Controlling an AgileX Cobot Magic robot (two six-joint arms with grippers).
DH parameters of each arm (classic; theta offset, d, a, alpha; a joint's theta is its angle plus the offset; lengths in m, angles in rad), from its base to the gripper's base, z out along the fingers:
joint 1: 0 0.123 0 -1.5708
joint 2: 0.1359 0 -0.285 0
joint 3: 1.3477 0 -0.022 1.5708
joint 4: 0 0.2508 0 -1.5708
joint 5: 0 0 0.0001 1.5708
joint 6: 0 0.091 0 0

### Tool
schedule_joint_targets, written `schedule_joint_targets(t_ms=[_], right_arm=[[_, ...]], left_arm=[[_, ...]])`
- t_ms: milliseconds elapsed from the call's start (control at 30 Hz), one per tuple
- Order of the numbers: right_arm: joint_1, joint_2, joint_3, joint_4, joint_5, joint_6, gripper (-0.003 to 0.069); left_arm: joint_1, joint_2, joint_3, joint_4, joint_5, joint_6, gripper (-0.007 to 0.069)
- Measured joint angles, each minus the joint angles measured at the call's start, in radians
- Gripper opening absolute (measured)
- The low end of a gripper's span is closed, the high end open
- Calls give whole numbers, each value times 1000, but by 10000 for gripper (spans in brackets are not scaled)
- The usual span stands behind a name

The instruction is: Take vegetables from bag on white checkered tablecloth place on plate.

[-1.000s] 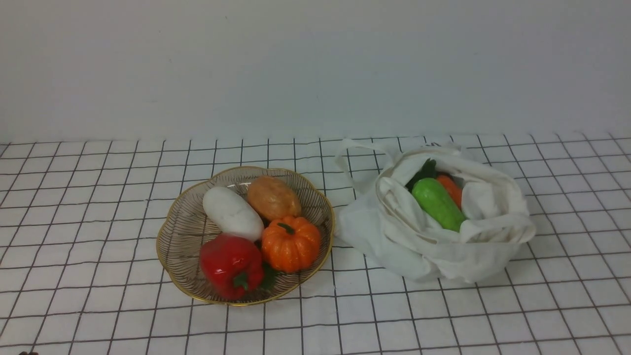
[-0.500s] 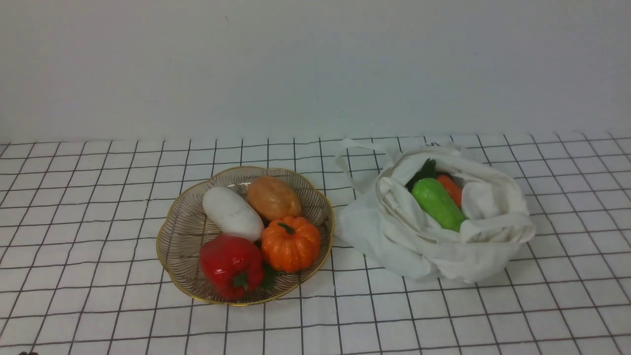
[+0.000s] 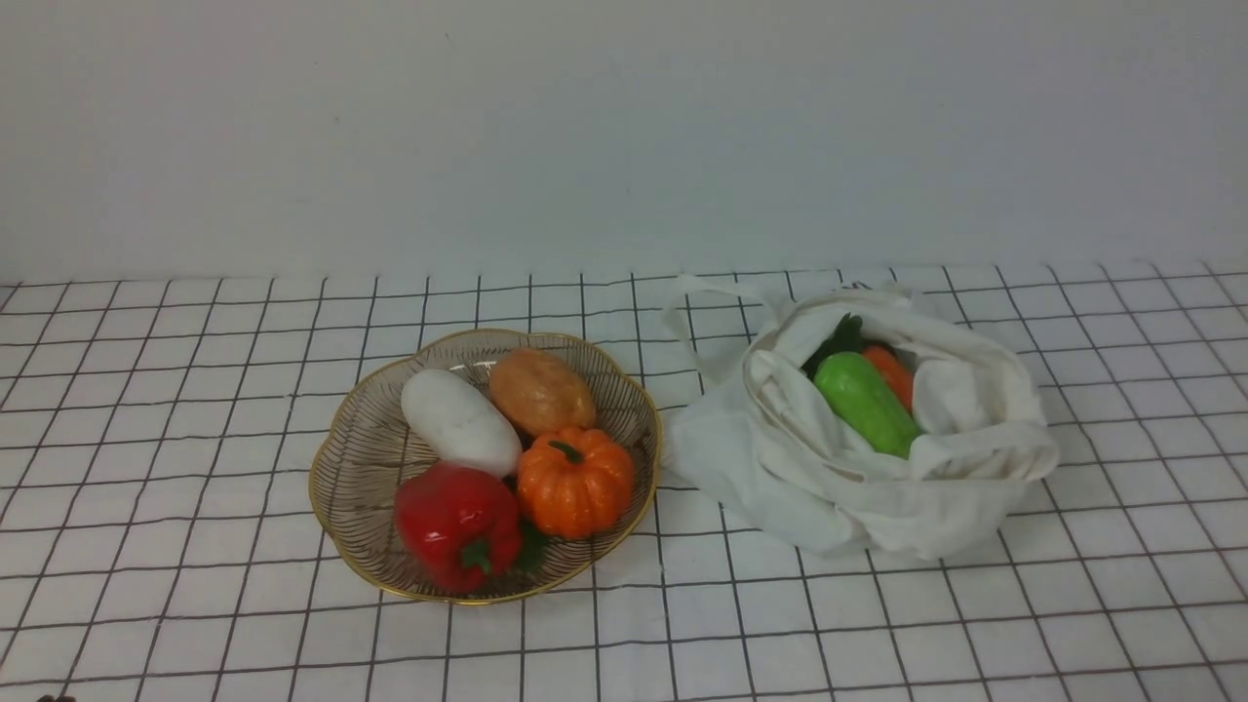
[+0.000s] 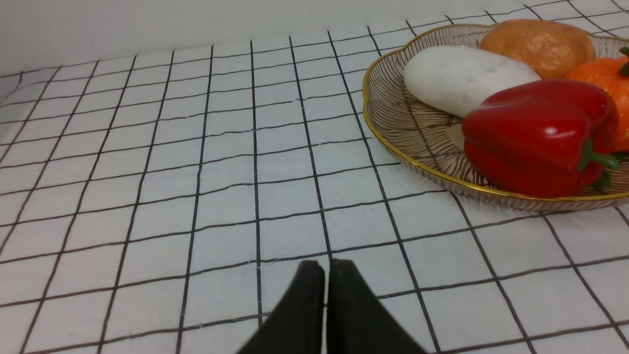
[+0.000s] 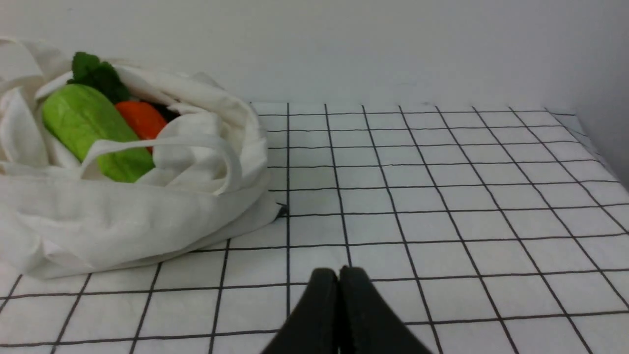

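Both arms' black tapered fingers, left [image 4: 325, 268] and right [image 5: 338, 274], were pressed together over the white checkered tablecloth [image 4: 196, 162], the gold-rimmed ribbed plate [image 4: 393, 142] and the soft off-white cloth bag [image 5: 123, 221] lying beyond them.

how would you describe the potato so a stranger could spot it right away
Find the gold-rimmed plate left of the cloth bag. The potato lies at its far side, beside the white radish: the only tan-brown, smooth oval there.

The light is bright and soft everywhere. Shadows are faint. The red pepper [image 4: 539, 137] has small white shiny spots. The front picture looks a little fuzzy.
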Motion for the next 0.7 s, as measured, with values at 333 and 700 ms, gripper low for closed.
schedule_joint_targets(t_ms=[333, 700], right_arm=[[-2, 0, -1, 0, 1, 7, -15], [-2, 0, -1, 0, 1, 7, -15]], left_arm=[[0, 0, 0, 0, 0, 0, -8], [0, 0, 0, 0, 0, 0, -8]])
